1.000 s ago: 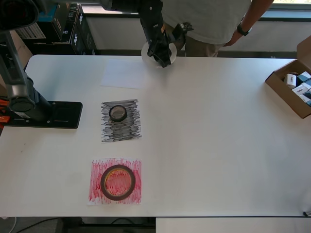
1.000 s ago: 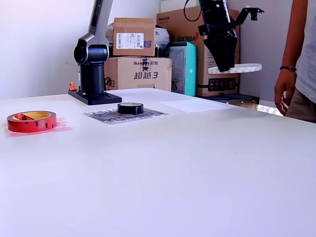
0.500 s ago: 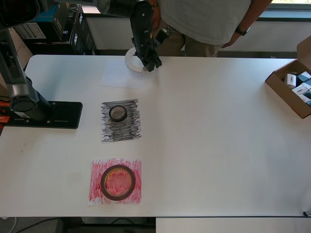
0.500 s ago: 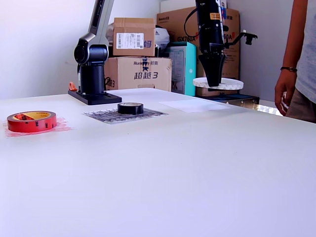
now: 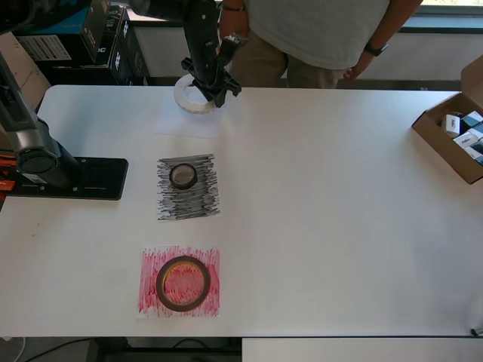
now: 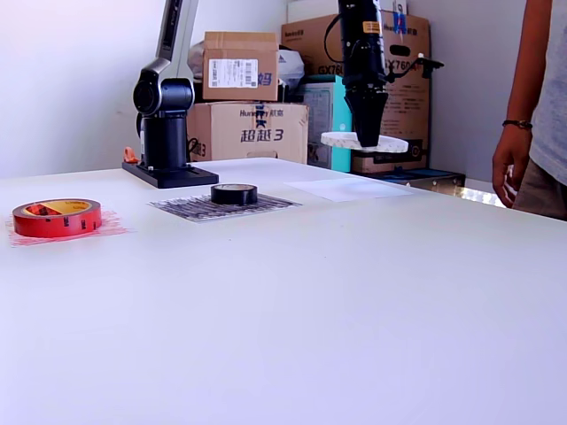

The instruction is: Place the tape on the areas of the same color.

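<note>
fingers grip white roll — aloft.

Brightness: both views are bright and evenly lit.
Shadows: faint and soft under the small black tape roll in the exterior view.
Glare: the plain white tabletop looks washed out, nearly without texture.
Focus: the overhead view is sharp; the exterior view's near tabletop is soft.

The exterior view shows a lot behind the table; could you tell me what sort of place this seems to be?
Probably a lab or office storeroom used for robot trials: stacked cardboard boxes line the wall, the arm's base is fixed to a white table, and a person stands watching.
</note>
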### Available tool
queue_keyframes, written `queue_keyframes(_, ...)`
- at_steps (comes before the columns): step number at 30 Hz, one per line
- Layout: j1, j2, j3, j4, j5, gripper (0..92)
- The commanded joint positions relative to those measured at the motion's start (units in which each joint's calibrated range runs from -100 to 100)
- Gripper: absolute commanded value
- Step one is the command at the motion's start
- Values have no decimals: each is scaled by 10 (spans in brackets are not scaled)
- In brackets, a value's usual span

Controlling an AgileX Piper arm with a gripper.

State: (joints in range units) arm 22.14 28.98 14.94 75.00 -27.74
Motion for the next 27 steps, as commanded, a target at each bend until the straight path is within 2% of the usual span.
queue_keyframes(1,4,-44,59,-44,-34,0)
queue_keyframes(11,5,-31,66,-55,-63,0)
queue_keyframes(27,21,12,66,-78,-62,0)
